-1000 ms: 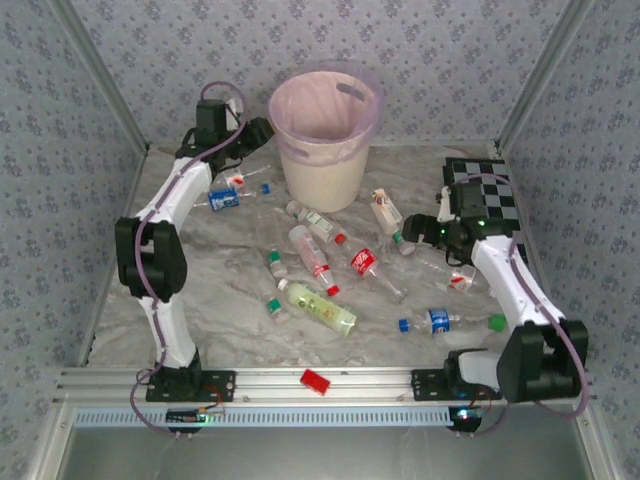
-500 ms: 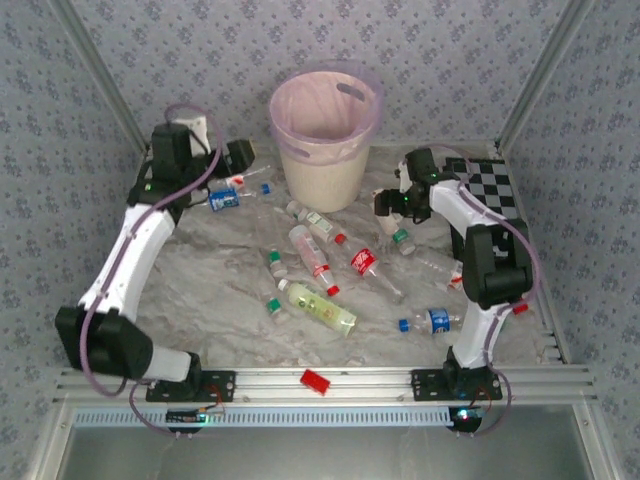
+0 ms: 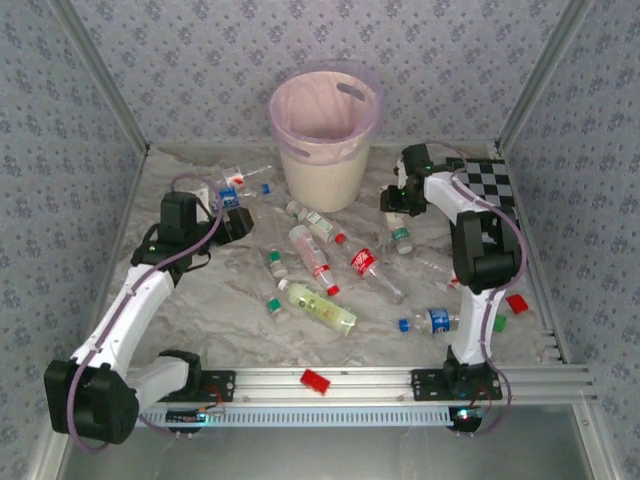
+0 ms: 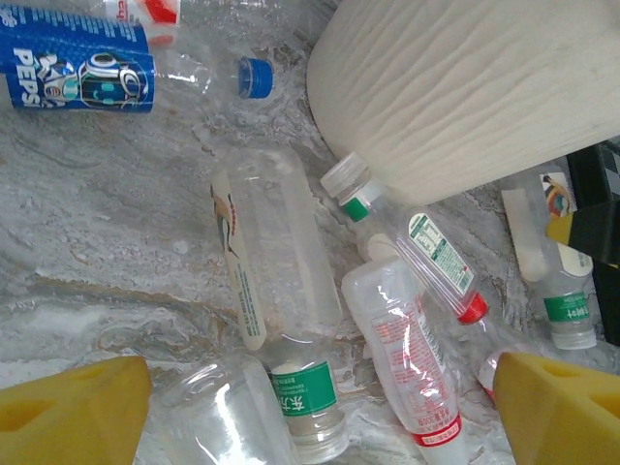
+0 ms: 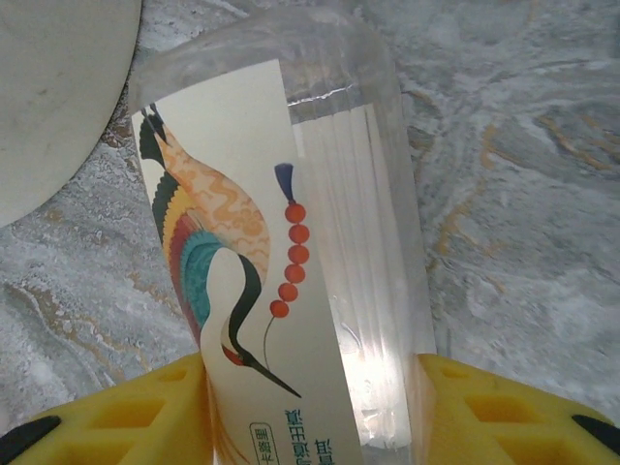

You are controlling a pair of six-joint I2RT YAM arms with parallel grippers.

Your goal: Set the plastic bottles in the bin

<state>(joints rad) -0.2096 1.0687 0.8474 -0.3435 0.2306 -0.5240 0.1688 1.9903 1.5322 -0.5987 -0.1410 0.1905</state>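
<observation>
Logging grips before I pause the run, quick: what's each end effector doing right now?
Left end effector: open, holding nothing.
Right end effector: closed on the bottle with the crane label.

bin (image 3: 322, 182) cream, pink liner | board (image 3: 493, 190) black-white chequered | bottle (image 5: 291, 242) crane-print label

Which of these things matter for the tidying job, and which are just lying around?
Job: plastic bottles, crane-label bottle in the right gripper, bin.
Lying about: front red block, right-hand red block, green block, chequered board.
</observation>
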